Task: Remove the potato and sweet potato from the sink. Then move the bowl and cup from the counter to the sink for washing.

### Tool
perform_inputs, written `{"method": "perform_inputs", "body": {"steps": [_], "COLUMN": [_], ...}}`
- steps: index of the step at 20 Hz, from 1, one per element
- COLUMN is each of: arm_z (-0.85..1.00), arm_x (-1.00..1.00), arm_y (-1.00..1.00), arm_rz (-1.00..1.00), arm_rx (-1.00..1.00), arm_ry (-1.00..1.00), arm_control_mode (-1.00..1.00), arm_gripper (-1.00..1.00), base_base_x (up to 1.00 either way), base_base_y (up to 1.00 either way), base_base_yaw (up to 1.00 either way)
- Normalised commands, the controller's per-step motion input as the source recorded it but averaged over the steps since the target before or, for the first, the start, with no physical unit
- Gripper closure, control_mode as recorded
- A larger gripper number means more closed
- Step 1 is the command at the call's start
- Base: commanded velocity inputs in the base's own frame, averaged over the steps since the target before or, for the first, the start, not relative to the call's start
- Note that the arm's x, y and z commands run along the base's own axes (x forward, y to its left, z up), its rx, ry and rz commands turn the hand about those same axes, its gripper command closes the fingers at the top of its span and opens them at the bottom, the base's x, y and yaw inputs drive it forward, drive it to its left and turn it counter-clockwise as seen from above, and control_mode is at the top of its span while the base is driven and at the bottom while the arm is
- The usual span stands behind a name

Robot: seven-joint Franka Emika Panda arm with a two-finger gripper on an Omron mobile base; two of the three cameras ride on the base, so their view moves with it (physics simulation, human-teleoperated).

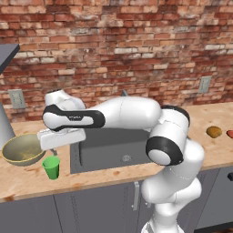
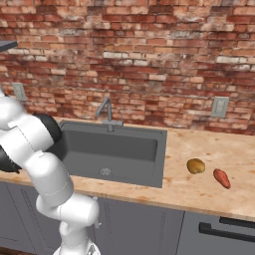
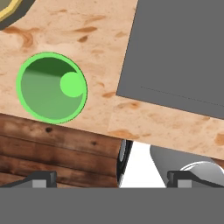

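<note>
The green cup [image 1: 51, 167] stands on the counter near its front edge, left of the sink [image 1: 107, 146]. Behind it sits the olive-yellow bowl [image 1: 22, 149]. My gripper [image 1: 55, 149] hangs open just above the counter, between the bowl and the sink's left rim, a little in front of the cup. In the hand view the cup [image 3: 51, 87] is seen from above, up and left of my open gripper [image 3: 111, 179], with the bowl's edge [image 3: 12, 11] in the top corner and the sink [image 3: 175, 48] at the right. Right of the sink [image 2: 114, 144], the potato [image 2: 195, 166] and sweet potato [image 2: 221, 178] lie on the counter.
A grey tap [image 2: 107, 112] rises behind the basin, in front of the brick wall. The wooden counter [image 1: 27, 181] ends close in front of the cup. My own arm stretches across above the sink. Dark cabinet fronts run below.
</note>
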Motion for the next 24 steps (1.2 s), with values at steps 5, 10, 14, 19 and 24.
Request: {"method": "perform_inputs", "body": {"steps": [5, 10, 14, 19, 24], "arm_z": [-0.15, -0.13, -0.10, -0.05, -0.04], "arm_x": [0.00, 0.00, 0.00, 0.00, 0.00], "arm_y": [0.00, 0.00, 0.00, 0.00, 0.00], "arm_rz": [0.00, 0.00, 0.00, 0.00, 0.00], "arm_rx": [0.00, 0.00, 0.00, 0.00, 0.00], "arm_ry": [0.00, 0.00, 0.00, 0.00, 0.00], "arm_control_mode": [-1.00, -1.00, -1.00, -1.00, -1.00], "arm_gripper": [-1.00, -1.00, -1.00, -1.00, -1.00], "base_base_x": [0.00, 0.00, 0.00, 0.00, 0.00], "base_base_y": [0.00, 0.00, 0.00, 0.00, 0.00], "base_base_yaw": [0.00, 0.00, 0.00, 0.00, 0.00]}}
